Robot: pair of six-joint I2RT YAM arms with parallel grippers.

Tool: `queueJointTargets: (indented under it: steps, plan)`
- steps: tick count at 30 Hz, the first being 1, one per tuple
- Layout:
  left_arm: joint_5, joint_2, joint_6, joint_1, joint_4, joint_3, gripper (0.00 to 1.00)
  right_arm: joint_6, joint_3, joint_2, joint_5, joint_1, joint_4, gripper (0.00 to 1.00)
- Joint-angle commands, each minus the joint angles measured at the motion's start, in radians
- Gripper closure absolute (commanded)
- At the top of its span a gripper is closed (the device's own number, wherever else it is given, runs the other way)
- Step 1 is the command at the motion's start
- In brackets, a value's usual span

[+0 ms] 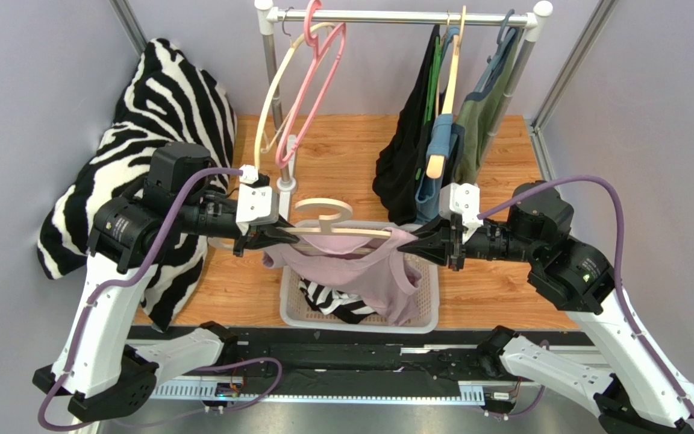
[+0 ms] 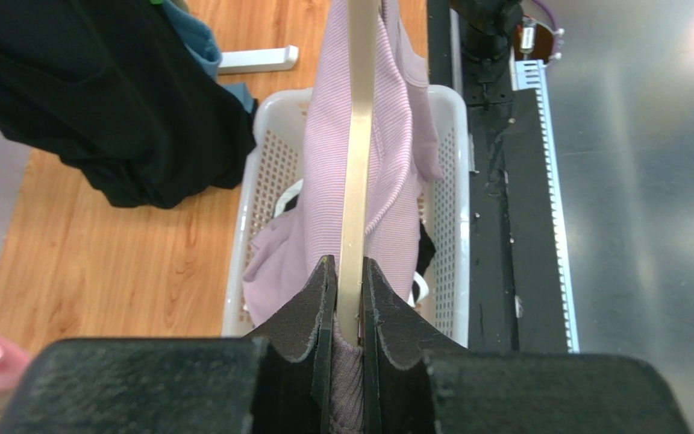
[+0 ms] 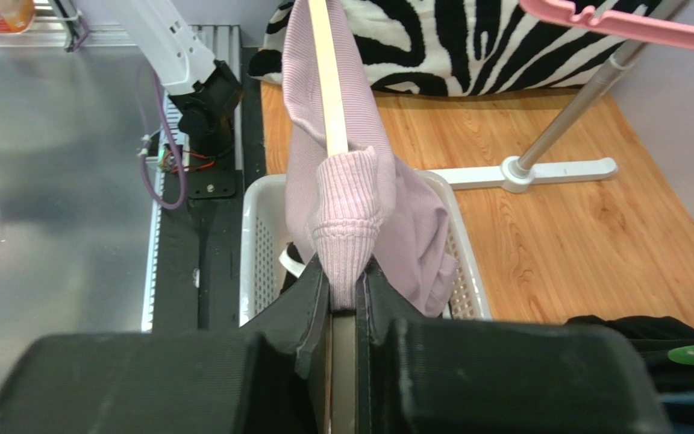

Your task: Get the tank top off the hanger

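far out behind the left tool (image 1: 280, 235) we see a zebra-print cushion (image 1: 174, 99) propped against the wall. the left tool is nearly closed, and its two fingers pinch the flat wooden bar of the hanger (image 1: 337, 230) at one end, with some lilac fabric caught beside the wood. the hanger runs level from this tool straight across to the right tool (image 1: 414, 242). the tank top (image 1: 373, 276), a ribbed lilac one, is still on the hanger: it drapes over the bar between the two tools and sags below them. under both tools, on the wooden surface (image 1: 504, 298), stands a white perforated basket (image 1: 360, 327), and the tank top's lower edge hangs into it above a black-and-white striped garment (image 1: 337, 303). the right tool is narrow, closed on the bunched strap of the tank top where it wraps the hanger's other end. beyond the tools, a rail (image 1: 396, 16) carries an empty pink hanger (image 3: 622, 27), and past the right tool hang dark garments (image 1: 405, 158).
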Motion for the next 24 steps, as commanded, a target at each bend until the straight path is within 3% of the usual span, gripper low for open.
queueJointTargets:
  steps: [1, 2, 5, 8, 10, 11, 13, 19, 24]
  plan:
    - [-0.097, -0.051, -0.089, 0.003, 0.064, -0.017, 1.0, 0.03, -0.004, -0.06, 0.179, 0.002, 0.201, 0.89]
    - [-0.11, -0.059, -0.109, 0.006, 0.078, -0.022, 1.0, 0.042, -0.006, -0.066, 0.214, 0.002, 0.199, 0.81]
    - [-0.137, -0.094, -0.176, 0.028, 0.131, -0.06, 1.0, 0.078, -0.006, -0.088, 0.334, 0.002, 0.166, 0.78]
    - [-0.166, -0.114, -0.203, 0.04, 0.159, -0.091, 1.0, 0.127, -0.007, -0.115, 0.431, 0.002, 0.111, 0.57]
    - [-0.192, -0.117, -0.216, 0.045, 0.176, -0.102, 1.0, 0.15, -0.009, -0.134, 0.466, 0.002, 0.092, 0.51]
    - [-0.2, -0.119, -0.219, 0.046, 0.182, -0.103, 1.0, 0.162, -0.012, -0.155, 0.477, 0.002, 0.081, 0.34]
    - [-0.211, -0.119, -0.233, 0.051, 0.194, -0.102, 1.0, 0.193, -0.015, -0.178, 0.494, 0.002, 0.071, 0.2]
    - [-0.223, -0.11, -0.258, 0.055, 0.211, -0.095, 1.0, 0.275, -0.041, -0.246, 0.393, 0.002, 0.02, 0.18]
    - [-0.193, -0.105, -0.269, 0.065, 0.216, -0.092, 1.0, 0.426, -0.165, -0.252, 0.259, 0.002, 0.15, 0.27]
